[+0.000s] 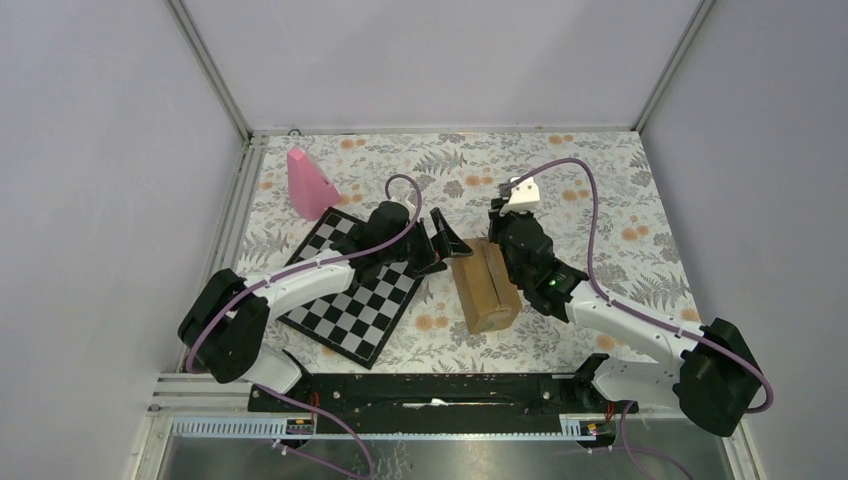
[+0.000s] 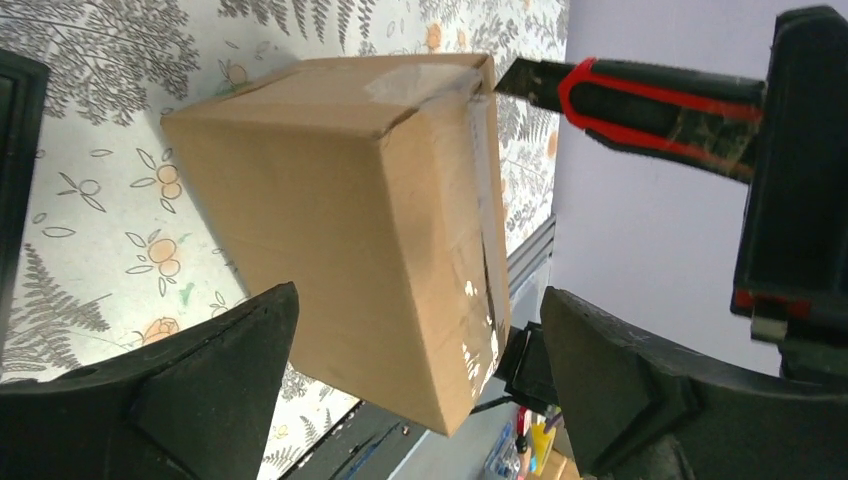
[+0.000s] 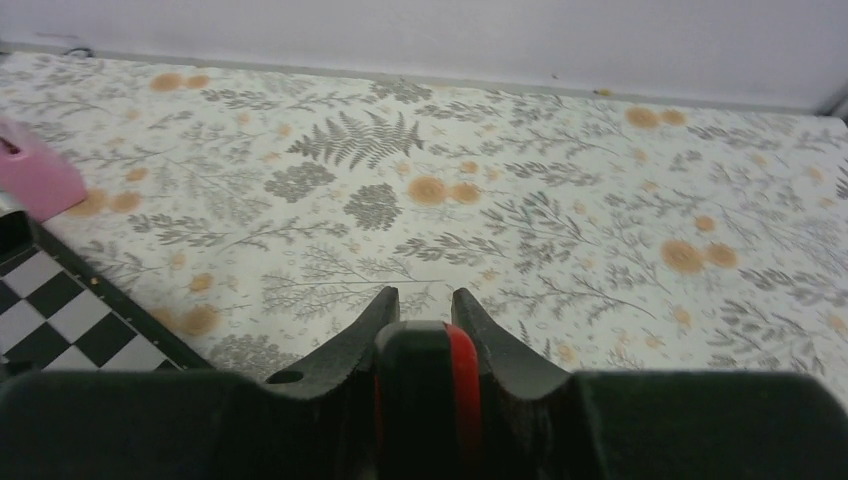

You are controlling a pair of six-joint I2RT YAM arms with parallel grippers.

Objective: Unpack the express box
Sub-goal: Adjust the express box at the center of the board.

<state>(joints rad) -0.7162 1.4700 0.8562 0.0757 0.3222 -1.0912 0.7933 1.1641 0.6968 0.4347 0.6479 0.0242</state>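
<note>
The express box (image 1: 485,285), a plain brown taped carton, lies on the flowered table between both arms. In the left wrist view the box (image 2: 340,220) fills the middle, and its tape seam runs along the top. My left gripper (image 1: 445,250) is open at the box's left side. Its jaws (image 2: 417,300) stand wide on either side of the near corner, not touching it. My right gripper (image 3: 425,300) is shut on a red and black utility knife (image 3: 430,390). The knife (image 2: 640,100) has its blade tip next to the box's far top corner.
A chessboard (image 1: 350,295) lies under the left arm, left of the box. A pink cone-like object (image 1: 308,185) stands beyond it near the back left. Metal rails run along the table's left and near edges.
</note>
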